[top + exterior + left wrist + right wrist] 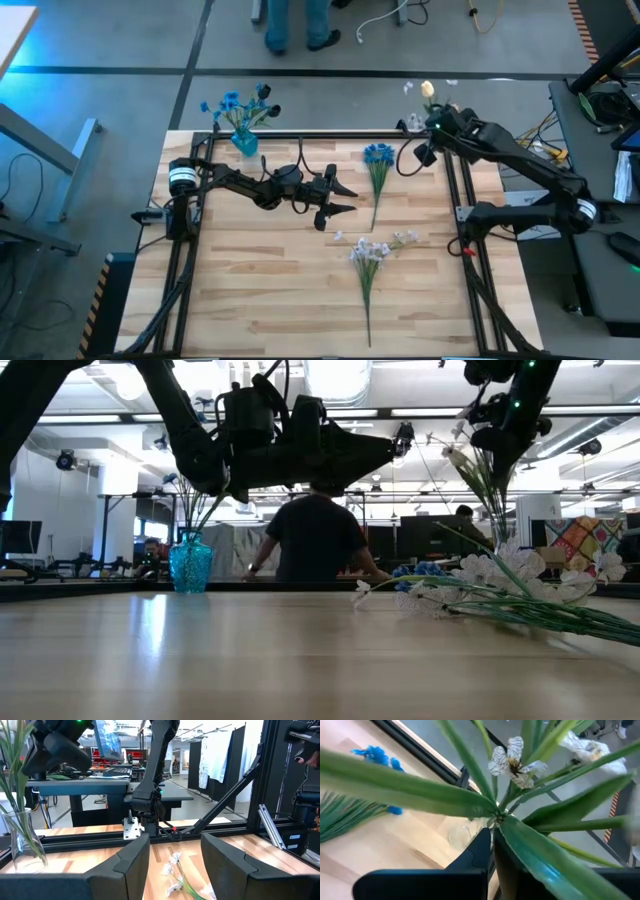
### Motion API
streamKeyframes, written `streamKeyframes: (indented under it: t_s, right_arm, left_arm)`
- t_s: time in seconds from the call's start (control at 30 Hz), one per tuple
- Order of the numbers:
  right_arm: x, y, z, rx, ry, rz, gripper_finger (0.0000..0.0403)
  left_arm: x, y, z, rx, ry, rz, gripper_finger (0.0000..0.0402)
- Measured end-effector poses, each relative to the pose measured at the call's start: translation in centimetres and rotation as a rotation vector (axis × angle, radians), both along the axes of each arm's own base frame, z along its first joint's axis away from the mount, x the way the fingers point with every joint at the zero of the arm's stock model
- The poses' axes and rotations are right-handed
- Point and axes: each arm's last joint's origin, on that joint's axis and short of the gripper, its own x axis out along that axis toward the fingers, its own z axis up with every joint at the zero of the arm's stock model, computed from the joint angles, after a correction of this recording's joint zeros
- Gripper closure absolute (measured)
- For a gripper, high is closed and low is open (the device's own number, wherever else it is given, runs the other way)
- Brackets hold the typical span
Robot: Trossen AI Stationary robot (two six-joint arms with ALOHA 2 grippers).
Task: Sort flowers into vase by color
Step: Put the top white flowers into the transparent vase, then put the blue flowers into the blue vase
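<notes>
Two sprigs lie on the wooden table: a blue-blossomed flower toward the far right, and a white-lilac flower nearer the middle, its stem running toward the near edge. They lie apart, with bare board on either side. The left gripper hangs above mid-table, fingers parted and empty, just left of the blue sprig. A blue vase with blue flowers stands at the far left edge. The right gripper is at the far right corner, over a clear vase holding green stems; its fingers are pressed together on a leafy stem, though the leaves crowd that view, so the grip itself is only probable. A person stands beyond the far edge.
</notes>
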Motion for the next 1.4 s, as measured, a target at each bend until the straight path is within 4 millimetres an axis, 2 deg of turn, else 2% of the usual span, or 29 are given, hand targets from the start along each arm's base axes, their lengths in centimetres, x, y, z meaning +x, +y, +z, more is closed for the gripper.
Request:
streamKeyframes:
  t_s: [0.23, 0.57, 0.87, 0.97, 1.23, 1.4]
  right_arm:
    - [0.0, 1.5, -0.1, 0.01, -0.03, 0.027, 0.039]
    - [-0.9, 2.4, -2.1, 0.025, -0.023, 0.01, 0.039]
    - [-1.4, 2.7, -1.8, 0.0, -0.046, 0.012, 0.0384]
    - [-1.6, 2.8, -1.4, -0.012, -0.05, 0.022, 0.0361]
    - [-1.8, 3.1, 0.8, -0.006, -0.098, 0.034, 0.0258]
    - [-2.0, 3.6, 2.3, 0.068, -0.2, 0.027, 0.0222]
  left_arm:
    - [0.0, 0.0, 0.0, -0.001, 0.004, 0.0, 0.0238]
    - [0.0, 0.0, -0.1, -0.002, 0.008, 0.0, 0.0238]
    - [0.0, 0.0, -0.1, -0.002, 0.008, 0.0, 0.0238]
    - [0.0, 0.0, -0.1, -0.002, 0.008, 0.0, 0.0238]
    - [0.0, 0.0, -0.1, -0.002, 0.008, 0.0, 0.0238]
    - [0.0, 0.0, -0.1, -0.002, 0.008, 0.0, 0.0238]
